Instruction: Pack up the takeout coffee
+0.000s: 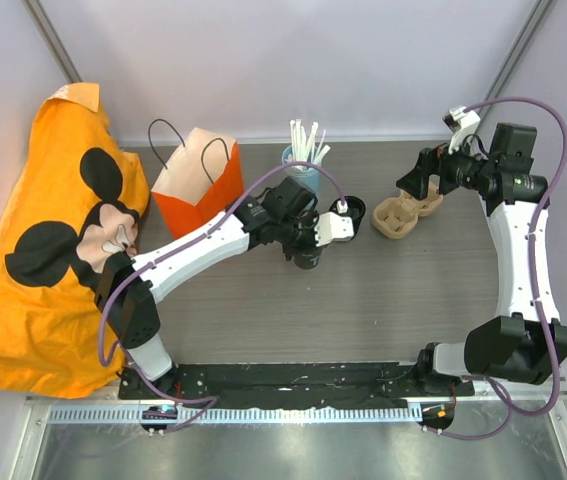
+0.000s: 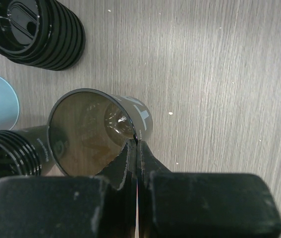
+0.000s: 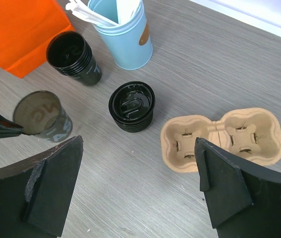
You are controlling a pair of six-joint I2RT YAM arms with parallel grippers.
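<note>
A dark see-through takeout cup (image 2: 88, 134) leans over near the table's middle, also seen as the cup (image 3: 43, 116). My left gripper (image 2: 136, 145) is shut on its rim, one finger inside and one outside; from above this gripper (image 1: 306, 240) sits over the cup (image 1: 309, 258). A stack of black lids (image 3: 132, 105) lies just right of it. The brown two-hole cup carrier (image 3: 223, 139) rests further right. My right gripper (image 3: 137, 148) hangs open and empty above the table, close to the carrier (image 1: 406, 215).
An orange paper bag (image 1: 198, 185) stands at the back left. A blue cup (image 3: 123, 34) holding white sticks and a stack of black cups (image 3: 73, 57) stand behind the held cup. An orange printed cloth (image 1: 53, 230) covers the table's left side.
</note>
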